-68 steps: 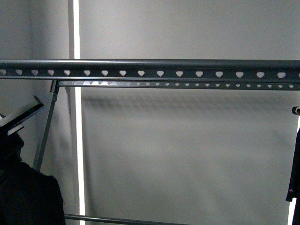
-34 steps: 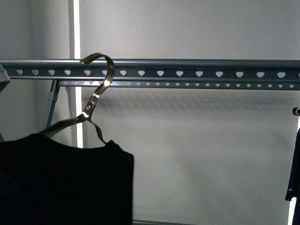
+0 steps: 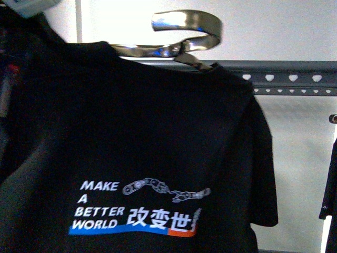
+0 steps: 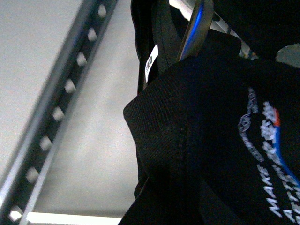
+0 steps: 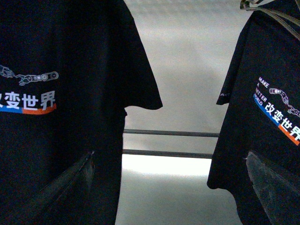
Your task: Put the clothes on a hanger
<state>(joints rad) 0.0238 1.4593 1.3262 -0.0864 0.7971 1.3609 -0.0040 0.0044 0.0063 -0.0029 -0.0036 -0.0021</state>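
Far to the left, the left hand (image 3: pixel 29 5) shows only as a pale corner above the shoulder of the black short-sleeved T-shirt (image 3: pixel 131 147) printed "MAKE A BETTER WORLD", so I cannot tell whether its fingers are apart or clamped. The shirt hangs just below it on a shiny chrome flat-hooked hanger (image 3: pixel 187 31) and fills the left and middle of the front view. The hook sits higher than the dark grey metal rack rail (image 3: pixel 287 77) with its heart-shaped holes; whether it touches the rail is hidden by the shirt. Right of the sleeve is bare wall (image 3: pixel 295 158), then a second black T-shirt (image 3: pixel 330 190) at the right edge. In the right wrist view, the right hand (image 5: pixel 168 155) has its fingers apart and empty, facing the gap between the two shirts, which two thin horizontal bars (image 5: pixel 168 133) cross.
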